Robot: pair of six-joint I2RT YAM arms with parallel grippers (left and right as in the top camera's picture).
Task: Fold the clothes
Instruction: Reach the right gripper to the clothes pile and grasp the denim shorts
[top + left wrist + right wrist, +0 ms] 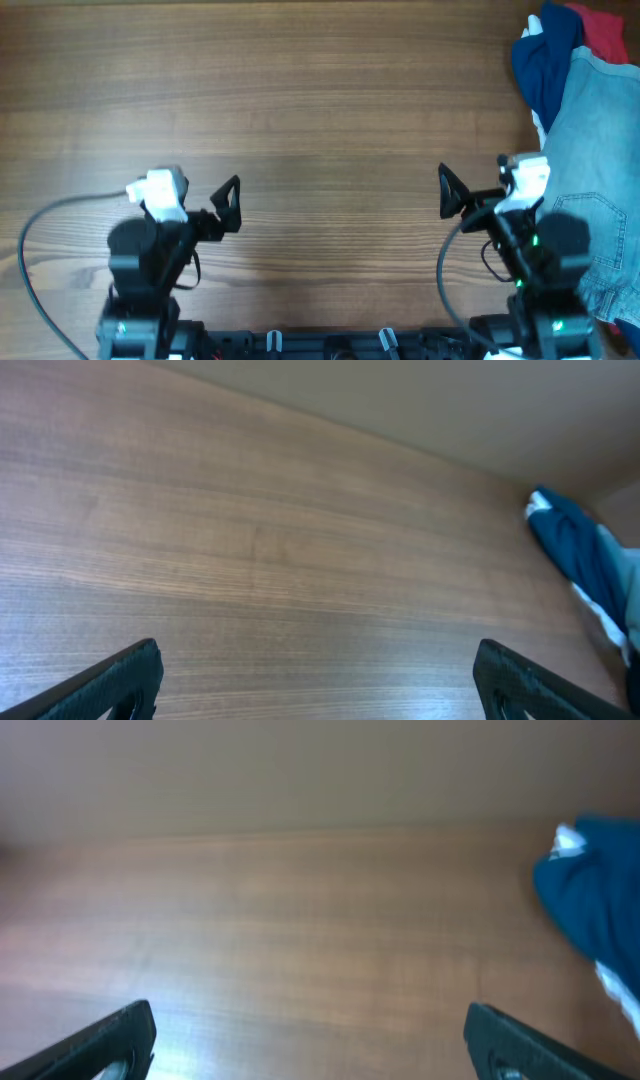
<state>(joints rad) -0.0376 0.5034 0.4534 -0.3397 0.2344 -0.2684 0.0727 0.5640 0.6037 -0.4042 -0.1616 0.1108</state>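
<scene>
1. Progress check: basically zero. The denim shorts (592, 130) sit in a rumpled heap at the right edge of the surface (320, 90). They're not spread flat, I can't see a single fold, and part of them runs out of the overhead view.
2. So everything's left to do, I'd say: drag them onto the open wood in the middle, flatten them out, then fold.
3. Both tools have their jaws spread wide and nothing between them. The left tool (232, 205) and right tool (447, 192) hang over bare wood, and the wrist views show just wood grain between the fingertips.
4. The shorts are off to the right of the right tool, alongside that arm, which overlaps them when seen from above. The tool itself is clear of the denim and not touching it. The left tool is well apart from them, over on the other side.
5. A navy garment (545, 60) and a red one (605, 30) are bunched at the far end of the shorts, touching them. The navy one pokes into the right edge of both wrist views.
</scene>
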